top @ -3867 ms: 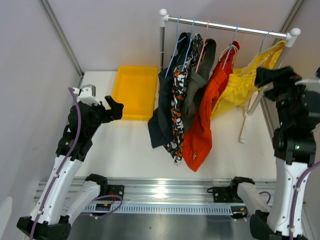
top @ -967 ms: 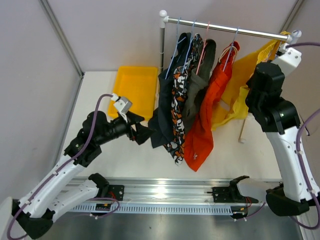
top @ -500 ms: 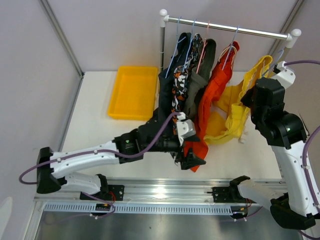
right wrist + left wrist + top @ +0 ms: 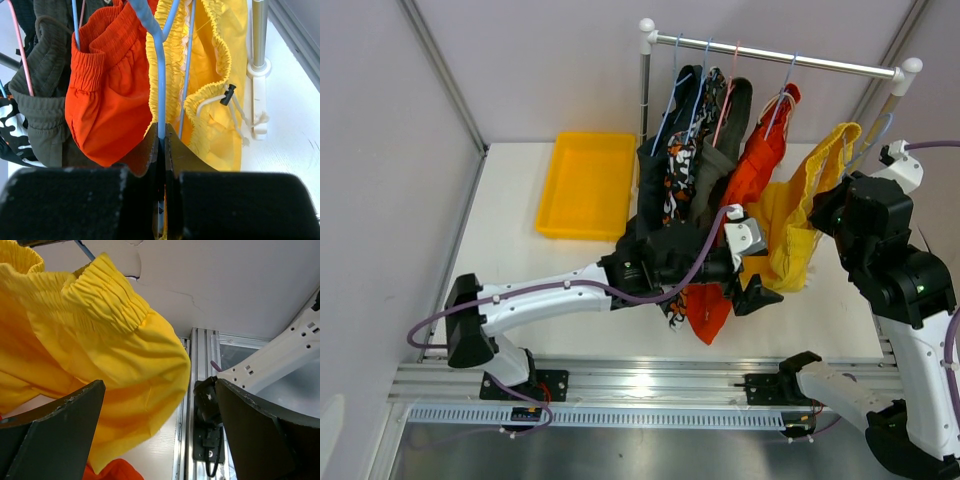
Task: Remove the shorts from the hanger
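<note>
The yellow shorts (image 4: pixel 798 222) hang on a blue hanger (image 4: pixel 161 75) that is off the rail. My right gripper (image 4: pixel 161 146) is shut on that hanger's wire, and in the top view it (image 4: pixel 835 208) sits just right of the shorts. My left gripper (image 4: pixel 756 292) reaches across the table and stands open under the yellow shorts' lower edge. In the left wrist view the yellow shorts (image 4: pixel 100 340) hang above and beyond the open jaws (image 4: pixel 160 430), touching neither finger. The navy (image 4: pixel 655 170), camouflage (image 4: pixel 678 185), olive (image 4: pixel 715 165) and orange-red shorts (image 4: pixel 748 180) hang on the rail (image 4: pixel 770 55).
A yellow tray (image 4: pixel 588 185) lies at the back left of the table. The rack's white post and foot (image 4: pixel 259 120) stand right of the yellow shorts. The orange-red shorts' lower end (image 4: pixel 115 471) hangs close under my left gripper. An aluminium rail (image 4: pixel 650 385) runs along the near edge.
My left arm has swung further right, its open gripper now under the yellow shorts. My right gripper has drawn the hanger with the yellow shorts down and away from the rail.
</note>
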`<state>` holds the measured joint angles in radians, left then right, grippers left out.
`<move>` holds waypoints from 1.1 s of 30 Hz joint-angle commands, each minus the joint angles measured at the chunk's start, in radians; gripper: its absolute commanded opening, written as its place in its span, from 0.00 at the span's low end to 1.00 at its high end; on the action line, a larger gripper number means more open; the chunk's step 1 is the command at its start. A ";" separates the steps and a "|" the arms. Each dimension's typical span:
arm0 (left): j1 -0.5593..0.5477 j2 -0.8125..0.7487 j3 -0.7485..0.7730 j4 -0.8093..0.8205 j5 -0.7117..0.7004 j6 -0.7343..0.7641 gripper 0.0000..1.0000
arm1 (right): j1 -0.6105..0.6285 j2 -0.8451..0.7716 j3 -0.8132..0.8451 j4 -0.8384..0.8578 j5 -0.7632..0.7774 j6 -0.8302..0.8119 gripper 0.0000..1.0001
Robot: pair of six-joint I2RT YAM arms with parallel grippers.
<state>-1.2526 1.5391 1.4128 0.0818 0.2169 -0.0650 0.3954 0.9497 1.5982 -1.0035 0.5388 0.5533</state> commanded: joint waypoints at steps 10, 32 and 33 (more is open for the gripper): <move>-0.013 0.127 0.049 0.096 0.007 0.004 0.61 | 0.005 0.015 0.077 0.031 -0.022 -0.015 0.00; -0.281 -0.160 -0.499 0.303 -0.270 -0.171 0.00 | -0.018 0.110 0.240 0.003 0.026 -0.061 0.00; -0.281 -0.145 -0.477 0.300 -0.286 -0.165 0.00 | -0.018 0.107 0.236 -0.006 0.010 -0.049 0.00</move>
<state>-1.5246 1.3979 0.9264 0.3267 -0.0349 -0.1810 0.3874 1.0710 1.7866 -1.0988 0.5293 0.4969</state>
